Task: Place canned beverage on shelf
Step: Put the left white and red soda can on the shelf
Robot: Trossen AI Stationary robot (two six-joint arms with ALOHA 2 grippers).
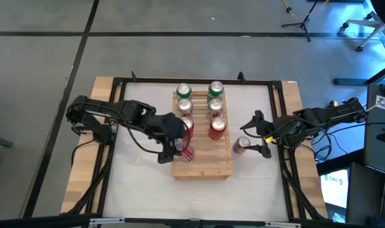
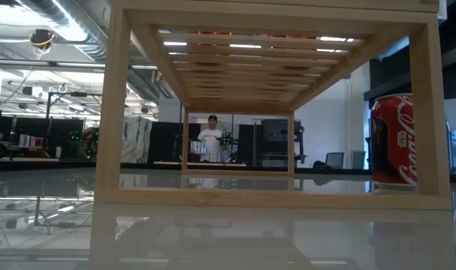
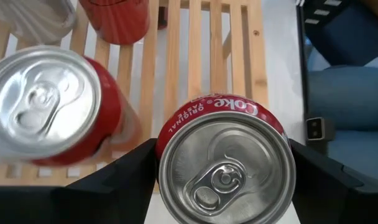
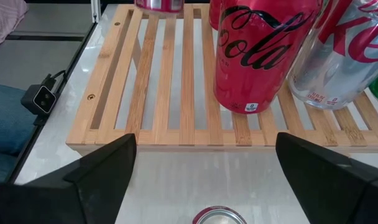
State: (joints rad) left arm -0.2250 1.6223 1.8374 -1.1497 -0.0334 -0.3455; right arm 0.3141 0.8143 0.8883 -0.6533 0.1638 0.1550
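Observation:
The slatted bamboo shelf [image 1: 202,142] stands mid-table and carries several upright cans, green ones [image 1: 183,90] at the far end and red ones [image 1: 216,126] nearer. My left gripper [image 1: 175,151] is shut on a red Coke can [image 3: 226,168] over the shelf's near-left part, beside another red can [image 3: 46,102]. My right gripper [image 1: 254,136] is open and empty to the right of the shelf. A further red can [image 1: 241,145] stands on the table just below and before its fingers; only the rim of that can's top [image 4: 219,216] shows in the right wrist view. My left gripper pinches the red can's side wall just below the top rim [image 3: 167,134] between its two fingers [image 3: 124,171], one on each side. The fingers slant down from the table's left. The can is tilted with the gripper, top up; its bottom is clear of the slats.
The shelf's near end [image 4: 176,118] has bare slats. A red can [image 4: 263,50] and a silver can [image 4: 350,56] stand close together on its right row. The black frame rails [image 1: 278,126] run along the table's sides. A person [image 2: 211,142] stands far behind.

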